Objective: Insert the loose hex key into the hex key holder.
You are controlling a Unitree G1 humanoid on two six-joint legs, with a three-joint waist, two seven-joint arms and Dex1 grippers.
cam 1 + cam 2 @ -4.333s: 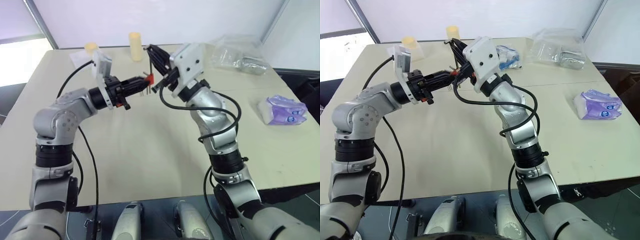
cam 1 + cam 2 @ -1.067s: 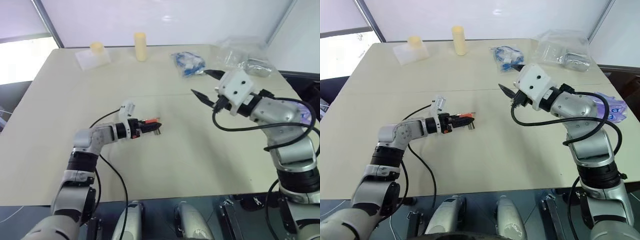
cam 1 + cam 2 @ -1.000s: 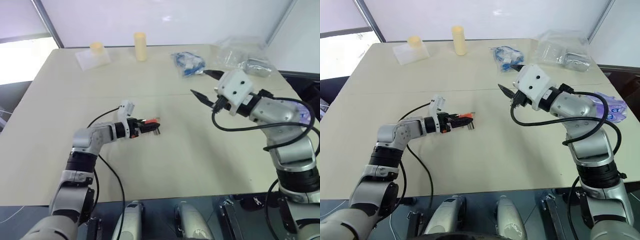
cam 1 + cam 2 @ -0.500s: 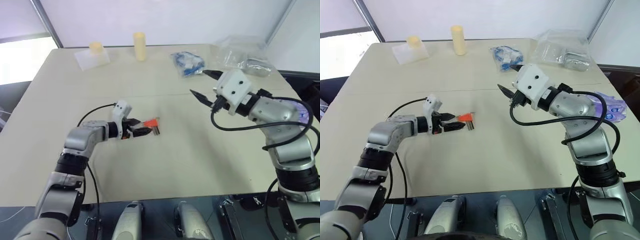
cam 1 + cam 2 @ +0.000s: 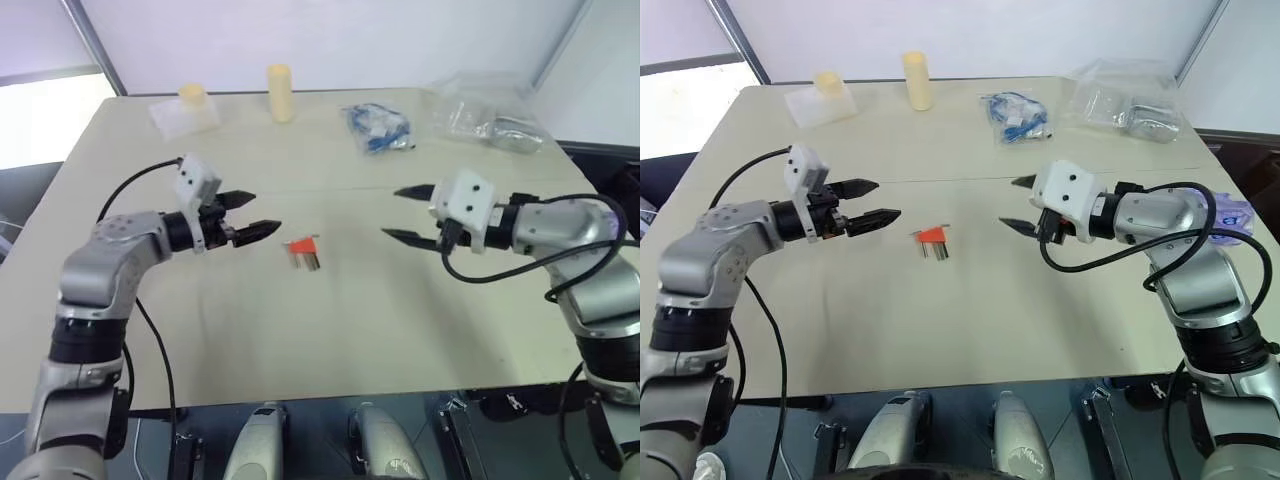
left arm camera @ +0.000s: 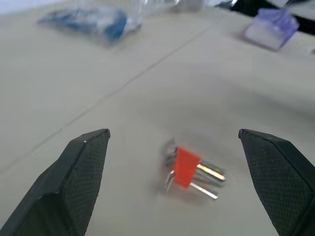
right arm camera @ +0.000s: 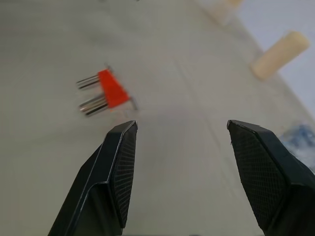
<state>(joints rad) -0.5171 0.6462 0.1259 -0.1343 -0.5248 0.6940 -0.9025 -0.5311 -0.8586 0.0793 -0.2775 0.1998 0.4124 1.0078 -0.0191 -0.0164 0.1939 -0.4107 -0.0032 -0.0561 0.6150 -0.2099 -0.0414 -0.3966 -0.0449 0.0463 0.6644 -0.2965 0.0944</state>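
Observation:
The hex key holder (image 5: 300, 246), a small red-orange block with short metal keys sticking out of it, lies flat on the table's middle, touched by nothing. It also shows as the holder (image 6: 186, 167) and the holder (image 7: 112, 91) in the wrist views. The loose hex key is out of view as a separate piece. My left gripper (image 5: 258, 214) hovers open and empty a hand's width left of the holder, pointing at it. To the holder's right, my right gripper (image 5: 392, 213) is also open and empty, and it too points at the holder.
Along the far edge stand a yellow cylinder (image 5: 279, 92), a pale packet with a cup (image 5: 186, 105), a blue bundle (image 5: 378, 128) and a clear plastic bag (image 5: 485, 115). A purple-white packet (image 5: 1230, 215) lies at the right edge behind my right arm.
My left gripper has drawn back from the holder, up and to the left, leaving it on the table. My right gripper has sunk a little and turned more toward the holder.

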